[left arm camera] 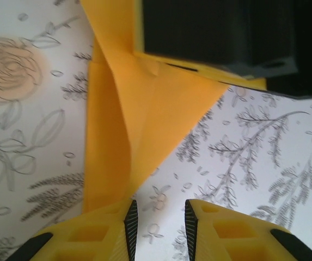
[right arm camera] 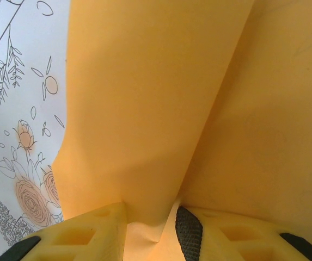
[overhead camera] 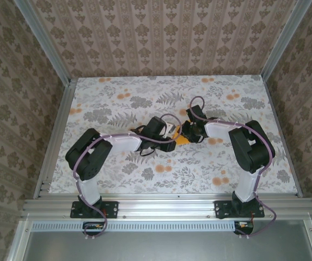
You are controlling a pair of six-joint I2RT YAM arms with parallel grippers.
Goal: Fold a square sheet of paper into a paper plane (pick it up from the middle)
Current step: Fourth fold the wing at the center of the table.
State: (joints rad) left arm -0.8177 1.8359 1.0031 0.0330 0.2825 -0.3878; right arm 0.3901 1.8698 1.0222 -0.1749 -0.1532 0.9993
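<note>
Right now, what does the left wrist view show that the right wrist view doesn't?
Left wrist only: the folded shape of the orange paper, creased and narrowing toward the left gripper. Its fingers stand open with bare tablecloth in the gap. A dark housing sits over the paper's far edge.
Right wrist only: a close look at a raised fold running down between the fingers of the right gripper, which stand apart.
Both: the same orange paper lying on the floral tablecloth, with yellow fingers at the bottom edge.
</note>
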